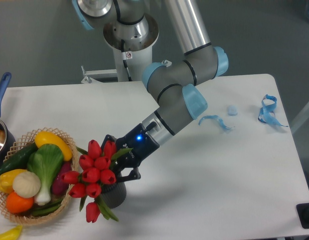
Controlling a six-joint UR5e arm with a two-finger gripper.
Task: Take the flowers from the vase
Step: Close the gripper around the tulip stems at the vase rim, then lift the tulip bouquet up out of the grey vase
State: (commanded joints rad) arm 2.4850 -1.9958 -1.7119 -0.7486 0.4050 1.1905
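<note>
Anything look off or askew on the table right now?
The flowers lean out of the vase toward the basket, one bud drooping below the rim. Blue ribbon scraps lie loose at the far right of the table. The gripper is at the stems; I cannot tell whether it is shut.

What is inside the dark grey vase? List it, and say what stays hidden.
The vase holds the red tulip bunch, with green leaves spilling over its front rim. The blooms and the end effector cover the mouth, so the stems' lower ends and the vase's interior cannot be seen.
</note>
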